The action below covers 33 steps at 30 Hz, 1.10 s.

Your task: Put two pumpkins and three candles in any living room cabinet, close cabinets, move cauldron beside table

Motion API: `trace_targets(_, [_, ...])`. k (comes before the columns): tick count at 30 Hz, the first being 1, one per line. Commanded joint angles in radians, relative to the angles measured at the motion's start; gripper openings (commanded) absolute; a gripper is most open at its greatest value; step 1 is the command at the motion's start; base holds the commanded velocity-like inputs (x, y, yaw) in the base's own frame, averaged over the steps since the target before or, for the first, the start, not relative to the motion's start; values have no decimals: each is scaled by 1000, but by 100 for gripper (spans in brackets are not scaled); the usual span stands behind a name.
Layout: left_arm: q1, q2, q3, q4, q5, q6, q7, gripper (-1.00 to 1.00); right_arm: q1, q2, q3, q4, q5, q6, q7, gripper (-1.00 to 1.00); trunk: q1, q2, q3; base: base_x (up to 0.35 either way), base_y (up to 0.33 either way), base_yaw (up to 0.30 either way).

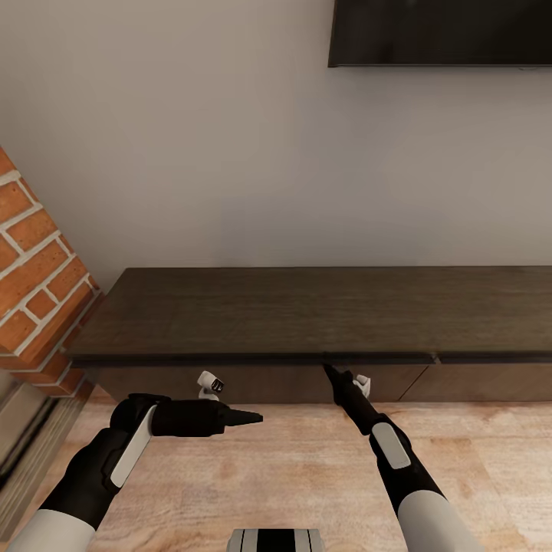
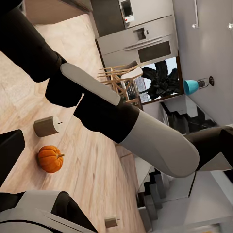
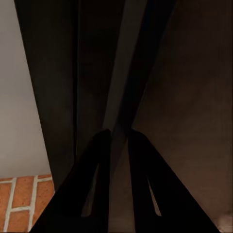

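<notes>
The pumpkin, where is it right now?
In the left wrist view, the pumpkin sits on the wooden floor, just apart from a short candle lying nearby, with the robot's arm reaching across above them.

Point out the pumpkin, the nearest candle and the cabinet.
pumpkin (image 2: pixel 50 158): left wrist view, middle of its ribbed orange body.
candle (image 2: pixel 46 126): left wrist view, its side wall.
cabinet (image 1: pixel 307 310): head view, bare top surface.

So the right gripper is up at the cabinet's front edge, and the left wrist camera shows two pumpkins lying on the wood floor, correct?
Not quite. The left wrist view shows one pumpkin on the floor, with a candle beside it and another candle farther off. The right gripper is indeed at the cabinet's front edge.
</notes>
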Motion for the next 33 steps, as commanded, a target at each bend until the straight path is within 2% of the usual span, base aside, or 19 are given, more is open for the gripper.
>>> trace_targets(1, [-1,1,-2,1,3,9,-1,100,-1,2,-3,-5,-28,20,9,-100,0,0,-1,0,0,0])
trace_targets(33, [-1,1,-2,1,3,9,0,100,0,3,-6,-8,-31,22,9,-100,0,0,-1,0,0,0])
